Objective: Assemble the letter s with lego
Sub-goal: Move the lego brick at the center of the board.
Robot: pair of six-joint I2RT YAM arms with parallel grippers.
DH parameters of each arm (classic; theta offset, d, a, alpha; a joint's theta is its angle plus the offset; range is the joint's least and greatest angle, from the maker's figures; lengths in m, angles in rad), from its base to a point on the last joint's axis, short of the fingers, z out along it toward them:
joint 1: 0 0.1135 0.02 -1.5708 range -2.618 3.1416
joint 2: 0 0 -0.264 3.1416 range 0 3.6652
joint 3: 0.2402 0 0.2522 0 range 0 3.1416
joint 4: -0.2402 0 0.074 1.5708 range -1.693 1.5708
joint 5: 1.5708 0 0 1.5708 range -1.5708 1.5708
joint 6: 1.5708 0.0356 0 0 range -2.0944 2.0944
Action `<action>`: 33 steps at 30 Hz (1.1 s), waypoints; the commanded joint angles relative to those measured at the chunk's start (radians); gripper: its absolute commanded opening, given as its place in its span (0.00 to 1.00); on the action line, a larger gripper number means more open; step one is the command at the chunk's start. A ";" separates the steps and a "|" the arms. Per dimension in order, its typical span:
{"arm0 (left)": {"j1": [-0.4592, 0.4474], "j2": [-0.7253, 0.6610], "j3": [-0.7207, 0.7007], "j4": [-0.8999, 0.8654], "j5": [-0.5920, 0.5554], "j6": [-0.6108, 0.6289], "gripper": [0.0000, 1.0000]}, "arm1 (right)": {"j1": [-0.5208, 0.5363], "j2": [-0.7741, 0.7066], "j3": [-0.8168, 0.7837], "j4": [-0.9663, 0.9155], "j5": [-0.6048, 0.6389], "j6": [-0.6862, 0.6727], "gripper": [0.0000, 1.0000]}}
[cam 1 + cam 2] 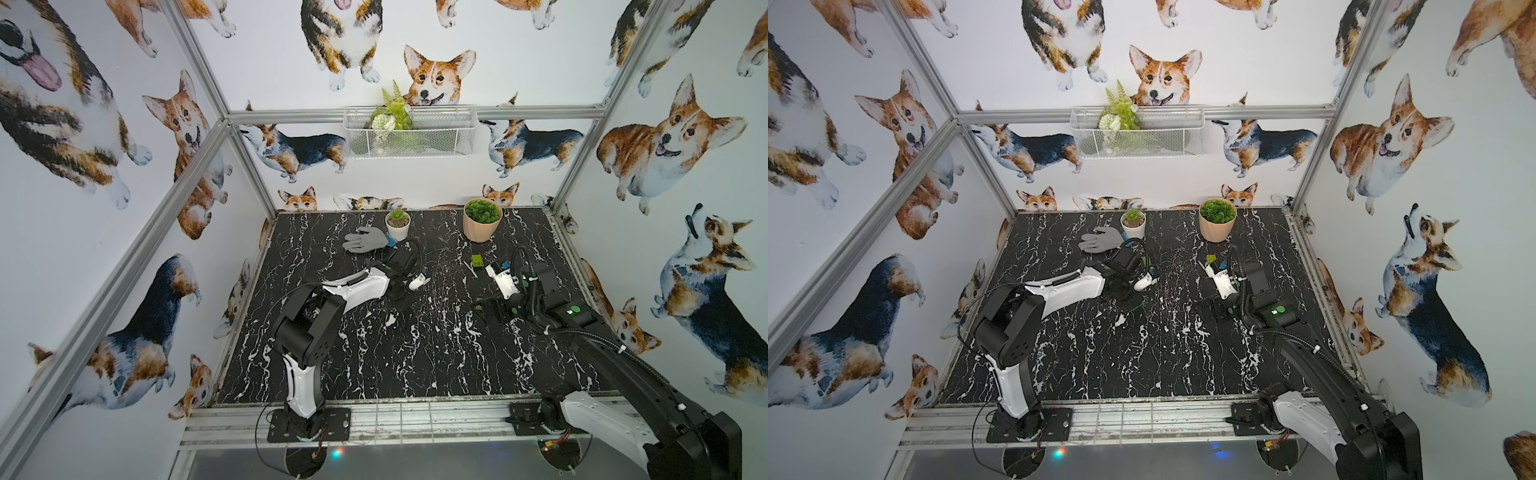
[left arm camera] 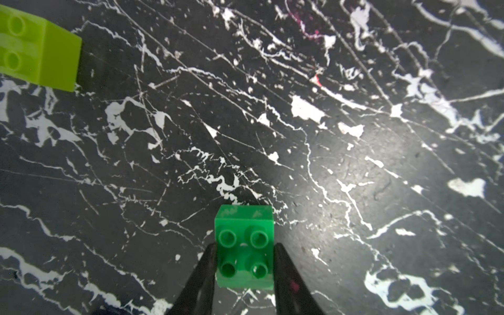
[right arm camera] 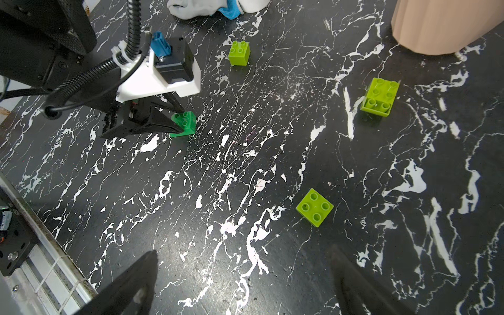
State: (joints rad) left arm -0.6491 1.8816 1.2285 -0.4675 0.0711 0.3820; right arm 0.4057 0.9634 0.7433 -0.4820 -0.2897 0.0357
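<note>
Black marble table (image 3: pixel 245 163) — lego (image 3: pixel 239 53) lay scattered, no S begun. My left gripper (image 2: pixel 245 246) pinched the dark green brick (image 2: pixel 244 226) by its sides, studs up for stacking; my right gripper (image 3: pixel 244 251) hung open, empty, near a lime brick (image 3: pixel 315 207).

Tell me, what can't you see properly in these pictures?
Both top views: the left arm covers most of the dark green brick held by the left end effector.
Left wrist view: the picture edge cuts off a lime-green brick.
Right wrist view: the edge cuts off most of the peach plant pot and the grey glove.
Right wrist view: the right end effector shows only as blurry dark fingers.
</note>
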 commanded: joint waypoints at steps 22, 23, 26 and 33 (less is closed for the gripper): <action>-0.002 0.147 0.250 -0.227 0.140 0.526 0.30 | -0.025 -0.027 -0.018 0.017 -0.009 -0.008 1.00; -0.003 0.156 0.261 -0.225 0.138 0.534 0.30 | -0.028 -0.025 -0.019 0.019 -0.009 -0.008 1.00; -0.007 0.172 0.277 -0.207 0.120 0.549 0.30 | -0.030 -0.023 -0.019 0.019 -0.009 -0.010 1.00; -0.010 0.198 0.296 -0.223 0.128 0.561 0.34 | -0.034 -0.011 -0.016 0.025 -0.020 -0.011 1.00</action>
State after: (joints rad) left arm -0.6552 2.0644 1.5185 -0.6643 0.1806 0.8986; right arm 0.3725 0.9478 0.7250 -0.4782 -0.2928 0.0334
